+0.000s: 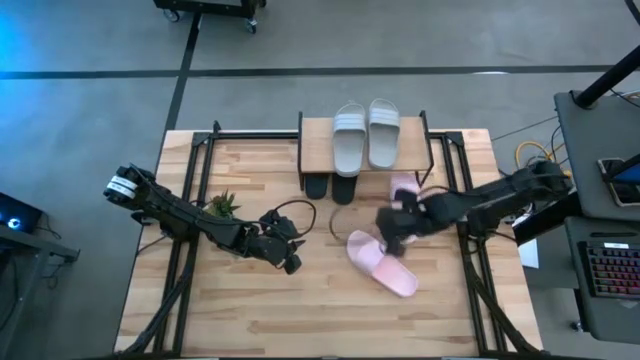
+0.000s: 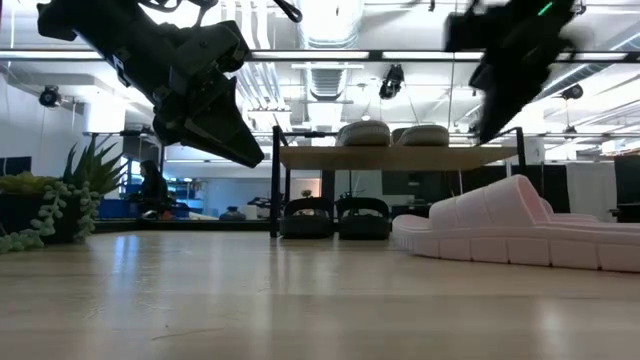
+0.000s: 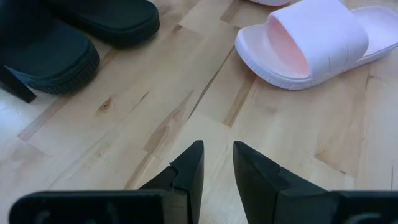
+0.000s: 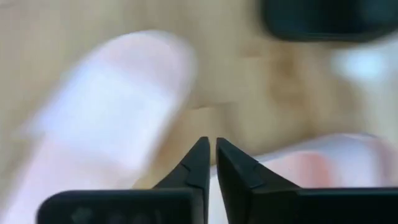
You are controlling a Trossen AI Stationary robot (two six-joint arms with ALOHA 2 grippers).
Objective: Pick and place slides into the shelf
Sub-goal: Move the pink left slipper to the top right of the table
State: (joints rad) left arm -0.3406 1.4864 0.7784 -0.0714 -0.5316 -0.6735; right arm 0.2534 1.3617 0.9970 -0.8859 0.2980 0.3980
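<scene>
The shelf (image 1: pixel 365 150) stands at the table's far middle. Two grey slides (image 1: pixel 365 135) rest on its top board, and two black slides (image 1: pixel 330 187) sit on the lower tier. One pink slide (image 1: pixel 382 263) lies flat on its sole on the table, also visible in the low view (image 2: pixel 500 228). A second pink slide (image 1: pixel 404 186) lies by the shelf's right leg. My right gripper (image 1: pixel 392 228) hovers between the two pink slides, fingers almost together (image 4: pixel 211 155), holding nothing. My left gripper (image 1: pixel 291 260) hangs above the table left of the pink slide, slightly open (image 3: pixel 217 163) and empty.
A small green plant (image 1: pixel 222 205) stands on the table's left part beside my left arm. A loop of gripper cable (image 1: pixel 340 218) hangs in front of the shelf. Bare wood stretches along the near edge (image 1: pixel 320 320).
</scene>
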